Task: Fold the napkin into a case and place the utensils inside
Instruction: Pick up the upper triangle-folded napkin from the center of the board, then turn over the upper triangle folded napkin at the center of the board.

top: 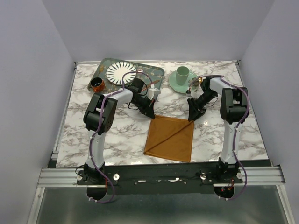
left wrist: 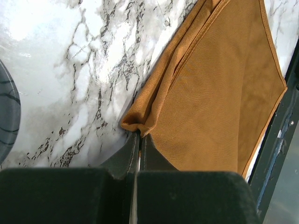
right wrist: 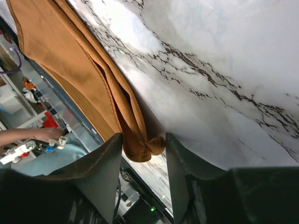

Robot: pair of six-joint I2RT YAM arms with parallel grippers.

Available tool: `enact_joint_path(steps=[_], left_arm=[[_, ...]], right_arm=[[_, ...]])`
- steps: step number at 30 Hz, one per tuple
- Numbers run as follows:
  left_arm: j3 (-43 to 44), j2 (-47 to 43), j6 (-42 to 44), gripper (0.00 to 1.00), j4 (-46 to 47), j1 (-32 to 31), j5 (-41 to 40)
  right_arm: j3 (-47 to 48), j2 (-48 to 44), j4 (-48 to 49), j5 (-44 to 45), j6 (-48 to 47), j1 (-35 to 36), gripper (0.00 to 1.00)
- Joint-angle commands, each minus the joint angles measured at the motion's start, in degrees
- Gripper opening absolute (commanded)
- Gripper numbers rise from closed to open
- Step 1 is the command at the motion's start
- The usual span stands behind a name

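napkin (top: 169,138) on worktop (top: 126,140), centre, toward front edge | tray (top: 156,74) back left, plate (top: 121,72) on it | cup (top: 182,73) back right | left end effector (top: 152,114) at napkin's far left corner, right end effector (top: 192,116) at far right corner

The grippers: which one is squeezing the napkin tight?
The left gripper: its jaws are shut on a corner of the napkin. The right gripper has its jaws apart around another corner.

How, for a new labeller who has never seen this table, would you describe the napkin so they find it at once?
Start at the marble table and look at its near middle. The napkin lies there: a plain rust-orange cloth with a diagonal fold. It is the only cloth, unlike the patterned green tray and mint cup farther back.
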Motion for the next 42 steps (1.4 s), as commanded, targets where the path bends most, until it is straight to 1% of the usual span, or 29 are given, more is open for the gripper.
enact_joint_path(steps=[1,3,4,7,8,9,14,19,23,25,28,30,31,32,36,37,38,40,41,42], left_arm=[[-0.98,-2.07,0.55,0.0,0.63,-0.34,-0.43],[-1.34,-2.51,0.9,0.0,0.63,-0.34,-0.52],[-1.42,-2.69,0.99,0.0,0.89,-0.34,-0.43],[-2.21,-4.09,0.99,0.0,1.77,-0.34,-0.08],[-2.65,-4.53,1.08,0.0,2.38,-0.34,0.35],[-2.92,-5.58,1.17,0.0,2.65,-0.25,0.53],[-5.63,-10.59,5.11,0.0,3.96,-0.34,1.67],[-8.01,-16.39,9.07,0.0,4.84,-0.34,-0.25],[-8.11,-18.86,11.8,0.0,4.93,0.01,-1.22],[-7.49,-20.17,13.38,0.0,5.37,0.19,-1.57],[-4.16,-20.88,16.53,0.0,6.51,0.8,-2.36],[0.58,-20.62,18.3,0.0,6.08,1.24,-2.2],[2.42,-20.01,20.66,0.0,5.47,1.51,-1.67],[5.84,-19.83,21.37,0.0,4.94,1.86,-1.32],[11.22,-19.91,25.94,0.0,5.9,2.04,0.17],[11.67,-20.35,26.65,0.0,6.33,2.12,0.53],[11.41,-20.61,27.09,0.0,8.69,2.12,1.05],[9.83,-22.1,29.1,0.0,10.99,2.12,2.98],[7.04,-22.72,30.25,0.0,13.17,2.12,3.52],[5.27,-23.42,32.87,0.0,14.24,2.04,4.04]], right_arm=[[0.87,0.5,-0.89,0.44,-2.09,0.47,0.45],[0.69,-0.46,-0.89,0.52,-2.62,0.47,0.41],[0.6,-0.73,-0.89,0.44,-2.88,0.47,0.33],[0.6,-1.6,-1.33,-0.18,-3.76,0.47,0.18],[0.6,-1.78,-1.42,-0.79,-4.03,0.47,0.03],[0.52,-1.96,-1.42,-1.23,-4.55,0.47,0.01],[-1.41,-6.69,0.24,-3.16,-6.13,0.39,0.01],[-3.53,-12.23,2.8,-3.52,-8.07,0.56,0.01],[-4.76,-17.07,5.51,-3.35,-9.74,0.56,0.01],[-4.06,-19.88,6.57,-2.99,-10.35,0.56,0.01],[-1.78,-23.3,9.3,-0.8,-11.06,0.56,0.01],[1.3,-24.63,11.58,0.96,-11.41,0.56,0.01],[2.61,-25.85,12.2,1.31,-11.58,0.56,0.01],[4.63,-26.39,13.25,2.01,-11.76,0.47,0.01],[7.28,-30.16,17.03,3.51,-13.25,0.56,0.01],[7.37,-30.95,17.73,3.77,-13.69,0.56,0.01],[7.2,-32.96,19.92,4.39,-13.87,0.56,0.01],[4.75,-35.43,22.39,4.57,-15.36,0.56,0.01],[3.17,-36.66,26.05,4.48,-15.54,0.56,0.01],[1.32,-39.55,27.74,4.39,-16.5,0.56,0.01]])
